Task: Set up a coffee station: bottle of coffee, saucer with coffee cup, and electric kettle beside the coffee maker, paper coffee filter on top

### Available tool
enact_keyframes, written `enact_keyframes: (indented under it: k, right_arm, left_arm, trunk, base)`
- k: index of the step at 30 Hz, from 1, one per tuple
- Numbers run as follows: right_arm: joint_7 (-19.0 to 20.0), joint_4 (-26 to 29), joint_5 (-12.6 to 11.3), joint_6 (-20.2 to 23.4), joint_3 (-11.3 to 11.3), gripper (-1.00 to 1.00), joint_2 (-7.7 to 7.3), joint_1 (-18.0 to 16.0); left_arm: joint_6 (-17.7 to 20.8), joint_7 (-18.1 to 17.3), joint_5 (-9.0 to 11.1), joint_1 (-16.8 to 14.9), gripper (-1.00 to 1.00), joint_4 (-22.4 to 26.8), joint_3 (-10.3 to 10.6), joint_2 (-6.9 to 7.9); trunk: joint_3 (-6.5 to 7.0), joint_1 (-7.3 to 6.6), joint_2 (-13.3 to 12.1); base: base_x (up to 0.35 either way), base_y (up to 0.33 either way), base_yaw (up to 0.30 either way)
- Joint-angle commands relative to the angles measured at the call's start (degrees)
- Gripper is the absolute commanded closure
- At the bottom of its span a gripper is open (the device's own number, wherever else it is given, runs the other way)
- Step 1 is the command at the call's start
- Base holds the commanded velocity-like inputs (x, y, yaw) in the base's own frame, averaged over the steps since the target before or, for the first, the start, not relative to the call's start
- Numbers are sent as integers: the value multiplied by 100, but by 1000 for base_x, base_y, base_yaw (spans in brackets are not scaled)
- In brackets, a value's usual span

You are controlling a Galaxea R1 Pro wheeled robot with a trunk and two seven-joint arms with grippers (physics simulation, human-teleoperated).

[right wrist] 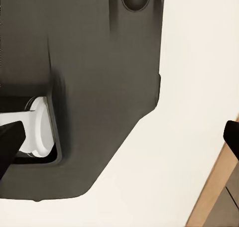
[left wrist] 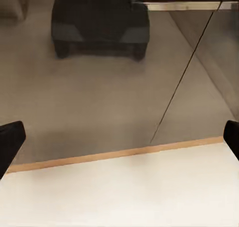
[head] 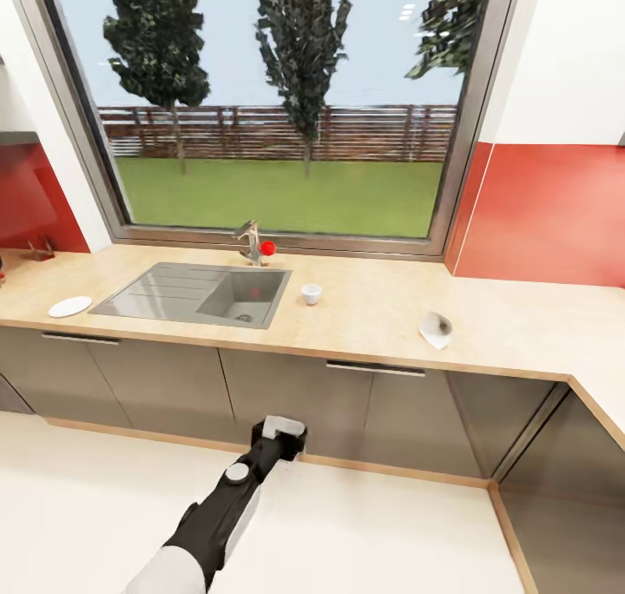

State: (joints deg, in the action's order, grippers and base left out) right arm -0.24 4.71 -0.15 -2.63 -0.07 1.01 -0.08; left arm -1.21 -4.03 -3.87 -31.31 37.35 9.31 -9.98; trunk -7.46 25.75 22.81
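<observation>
Along the far side of the room runs the wooden countertop (head: 486, 325), under a wide window (head: 278, 99) with trees and a fence beyond. Set into it is a grey sink (head: 174, 294) with a tap (head: 252, 242) that carries a red knob. Below are grey cabinet fronts (head: 278, 394), and the pale floor (head: 391, 533) lies between them and the robot.

Three of the task's things rest on that counter, well apart from one another: the saucer (head: 69, 306) left of the sink, the coffee cup (head: 311, 293) just right of it, and what looks like the paper coffee filter (head: 436, 329) farther right, white with a dark patch. Coffee maker, bottle and kettle cannot be made out among them.

By the look of it the robot is at a travelling stage, standing back from the counter with nothing carried. The left gripper (head: 279, 438) hangs low before the cabinets; its wrist view has the two dark fingertips (left wrist: 10, 142) wide apart over bare floor, so it is released. The right gripper (right wrist: 119, 142) is likewise spread and empty, above the robot's own dark base (right wrist: 99, 62).

The next move probably calls for closing on the counter until the cup or saucer is within reach.

No brand, label or writing can be read anywhere.
</observation>
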Motion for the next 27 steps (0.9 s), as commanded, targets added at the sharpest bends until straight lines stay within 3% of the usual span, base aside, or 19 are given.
enact_keyframes:
  k: [1,3,9,14,27]
  right_arm:
    - [-3,-4,11,-125,-1,-100,-1,-1]
    - [-3,-9,14,-156,-2,-100,-10,-1]
    - [-3,-13,15,-166,-2,-100,-20,-1]
    - [-3,-14,15,-167,5,-100,-21,-1]
    - [-3,-18,15,-168,7,-100,-21,-1]
  left_arm:
    - [1319,-82,724,-761,-100,539,45,-2]
    - [1573,-68,970,-1064,-100,563,179,-2]
    - [1930,-52,1155,-1379,-100,572,245,-2]
    - [2259,-55,1196,-1551,-100,579,252,-2]
    - [2335,-61,1204,-1572,-100,572,284,-2]
  trunk:
    - [-12,3,11]
    - [-10,3,11]
    - [4,3,11]
    - [17,3,11]
    - [52,3,11]
  base:
    - [0,0,0]
    - [0,0,-123]
    - [0,0,-242]
    - [0,0,-279]
    - [0,0,-285]
